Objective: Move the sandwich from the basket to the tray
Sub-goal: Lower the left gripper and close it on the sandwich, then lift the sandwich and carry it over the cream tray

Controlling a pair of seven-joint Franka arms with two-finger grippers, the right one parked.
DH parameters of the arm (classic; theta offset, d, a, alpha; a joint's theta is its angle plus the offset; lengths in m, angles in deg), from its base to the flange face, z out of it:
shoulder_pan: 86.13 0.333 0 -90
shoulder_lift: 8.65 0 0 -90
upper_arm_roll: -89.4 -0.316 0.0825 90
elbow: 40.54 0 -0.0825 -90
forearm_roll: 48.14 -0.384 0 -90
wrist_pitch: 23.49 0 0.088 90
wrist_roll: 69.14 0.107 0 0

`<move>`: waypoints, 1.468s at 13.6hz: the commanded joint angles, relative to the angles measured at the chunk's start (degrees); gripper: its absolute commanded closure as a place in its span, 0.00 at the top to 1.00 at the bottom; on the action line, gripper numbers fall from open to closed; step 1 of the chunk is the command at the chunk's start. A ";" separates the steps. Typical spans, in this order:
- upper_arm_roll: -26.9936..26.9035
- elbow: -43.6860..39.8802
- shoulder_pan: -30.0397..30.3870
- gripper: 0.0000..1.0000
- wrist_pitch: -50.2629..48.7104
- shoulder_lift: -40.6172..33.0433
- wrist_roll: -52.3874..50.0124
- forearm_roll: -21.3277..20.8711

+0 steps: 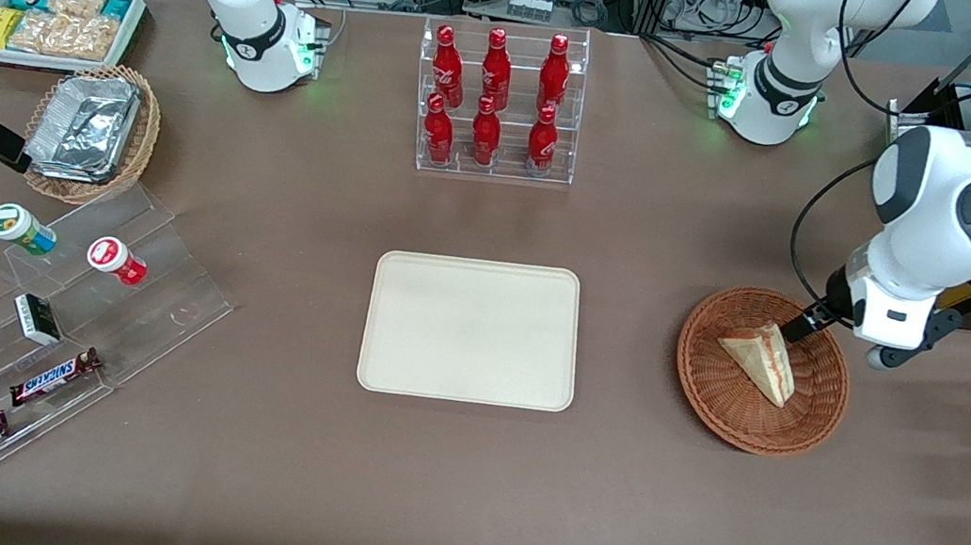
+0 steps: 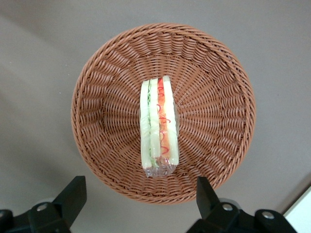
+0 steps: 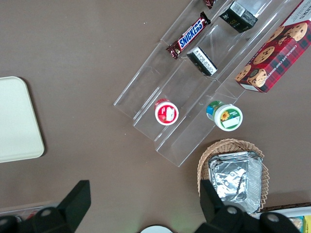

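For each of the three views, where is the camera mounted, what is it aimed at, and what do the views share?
Front view: high, facing the arms, over the whole table; left arm's gripper at the reddish-brown wicker basket.
Left wrist view: looks down past open gripper onto the triangular white-bread sandwich in the basket.
Right wrist view: down on an acrylic snack stand, cream rectangular tray.
Shared: basket and sandwich; tray.

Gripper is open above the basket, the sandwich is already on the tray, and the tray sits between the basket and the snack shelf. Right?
Not quite. The sandwich is not on the tray; it lies in the basket, as the front view and left wrist view both show. The tray is bare. The rest holds: the gripper is open above the basket, and the tray sits between basket and snack shelf.
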 commanded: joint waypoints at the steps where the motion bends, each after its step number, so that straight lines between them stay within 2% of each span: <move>1: 0.26 1.07 -0.16 1.00 4.20 2.09 -3.54 -0.25; 6: 0.26 3.71 -0.25 1.00 14.22 7.54 -5.91 -0.25; 11: 0.44 3.97 -0.51 1.00 16.61 10.97 -6.71 -0.25; 12: 0.44 3.97 -0.60 0.98 16.61 11.67 -6.63 -0.25; 13: 0.52 4.06 -0.95 0.85 16.61 12.02 -6.71 -0.25; 16: 0.53 4.85 -1.04 0.17 16.61 12.12 -7.86 -0.25; 17: 0.53 4.94 -1.04 0.00 16.52 12.03 -7.86 -0.25; 20: 0.53 4.77 -1.04 0.00 16.17 11.77 -7.42 -0.33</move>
